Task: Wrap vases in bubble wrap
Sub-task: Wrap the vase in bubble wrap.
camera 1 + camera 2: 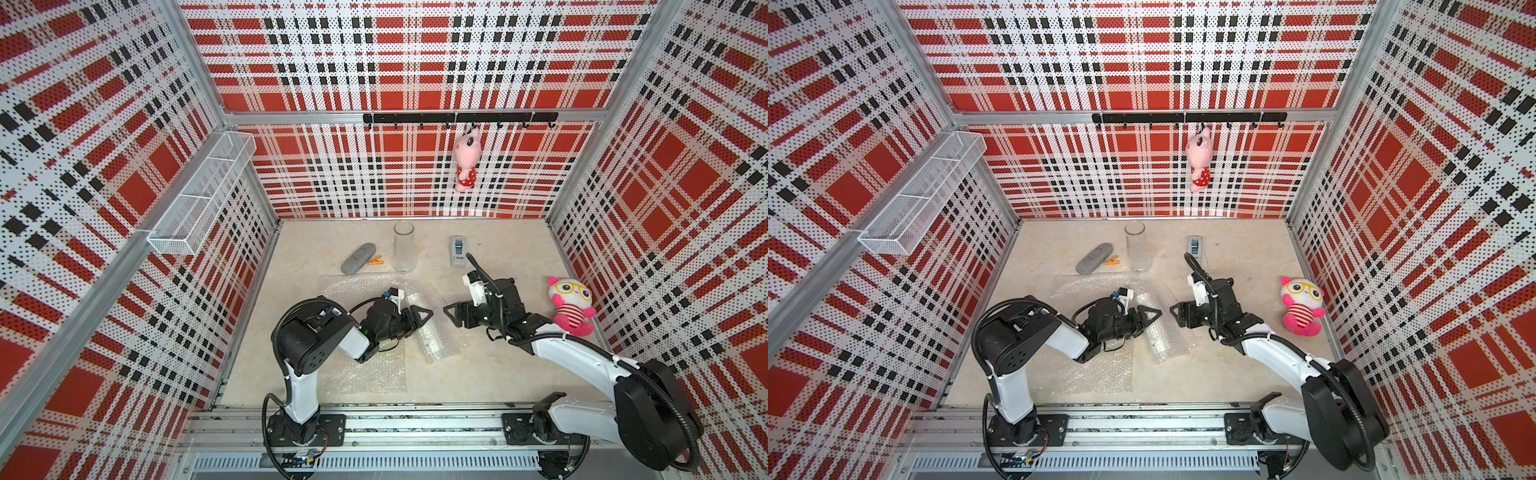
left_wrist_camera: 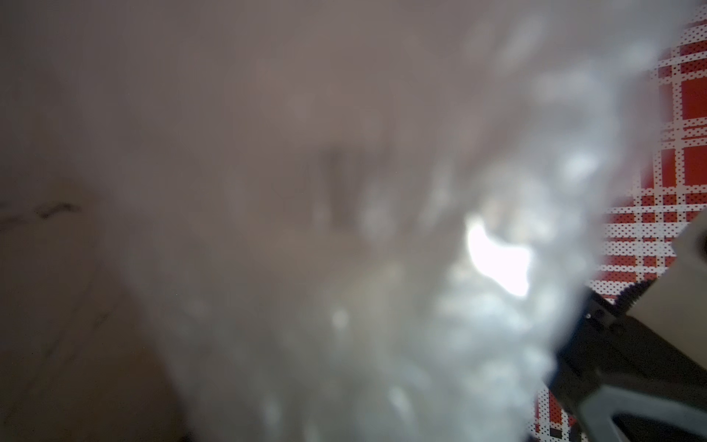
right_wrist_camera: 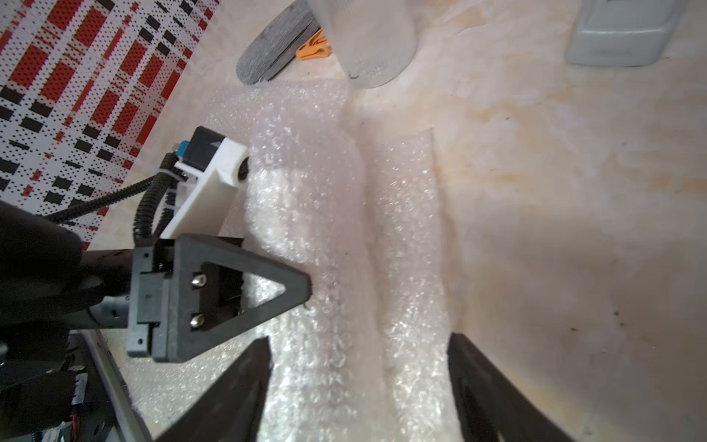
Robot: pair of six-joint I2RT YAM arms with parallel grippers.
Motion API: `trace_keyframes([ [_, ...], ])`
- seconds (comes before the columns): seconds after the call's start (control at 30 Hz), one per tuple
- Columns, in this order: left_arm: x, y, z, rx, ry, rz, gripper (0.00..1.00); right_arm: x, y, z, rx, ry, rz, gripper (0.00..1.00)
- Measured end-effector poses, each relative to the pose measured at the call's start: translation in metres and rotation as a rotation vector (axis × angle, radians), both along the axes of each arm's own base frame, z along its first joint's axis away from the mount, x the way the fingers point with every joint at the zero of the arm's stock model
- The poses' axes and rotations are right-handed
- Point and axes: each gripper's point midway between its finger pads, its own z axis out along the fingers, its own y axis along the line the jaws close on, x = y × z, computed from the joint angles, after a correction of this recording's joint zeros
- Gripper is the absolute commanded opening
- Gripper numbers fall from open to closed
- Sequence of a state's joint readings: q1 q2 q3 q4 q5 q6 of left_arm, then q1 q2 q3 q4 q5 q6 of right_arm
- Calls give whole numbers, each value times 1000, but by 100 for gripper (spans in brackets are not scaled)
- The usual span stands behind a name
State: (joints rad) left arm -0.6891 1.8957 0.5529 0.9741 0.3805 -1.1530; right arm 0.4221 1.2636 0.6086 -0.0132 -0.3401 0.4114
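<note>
On table point(image 1: 498, 365), from left: flat bubble wrap sheet point(image 1: 374, 374) spread near front edge; glass vase point(image 1: 404, 247) stood upright at back; left claw point(image 1: 428, 315) positioned over rolled bubble wrap bundle point(image 1: 432, 345), grip not discernible; right claw point(image 1: 448, 311) seen spread apart, just beside bundle.

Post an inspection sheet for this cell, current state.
Surface: beige marble-look table, no spills seen.
Job's things: clear glass vase upright at back; rolled bubble wrap centre, contents hidden; flat bubble wrap sheet under left arm.
Clutter: grey case, orange clip, tape dispenser, plush toy.
End effectors: left end effector at the roll, grip unclear; right end effector open.
Cables: black conduit along both arms.
Surroundings: wire basket, hanging plush on hook rail.
</note>
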Motion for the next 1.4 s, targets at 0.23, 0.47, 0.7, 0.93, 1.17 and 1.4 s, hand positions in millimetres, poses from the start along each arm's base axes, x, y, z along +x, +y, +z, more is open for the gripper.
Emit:
trace_keyframes([
  [0.23,-3,-4,3,20,-21,-26,20,29,9,-32,54,132,36,54],
  [0.47,-12,-9,6,29,-31,-67,19,27,20,-68,92,236,71,62],
  [0.7,-13,-13,17,13,-46,-85,18,21,22,-78,115,250,80,61],
  [0.93,-12,-15,29,-7,-68,-89,17,24,19,-79,102,220,64,71],
  [1.17,-16,-19,40,-25,-83,-107,16,22,13,-76,79,180,51,81],
  [1.4,-19,-22,54,-47,-108,-120,16,19,20,-77,146,193,63,63],
])
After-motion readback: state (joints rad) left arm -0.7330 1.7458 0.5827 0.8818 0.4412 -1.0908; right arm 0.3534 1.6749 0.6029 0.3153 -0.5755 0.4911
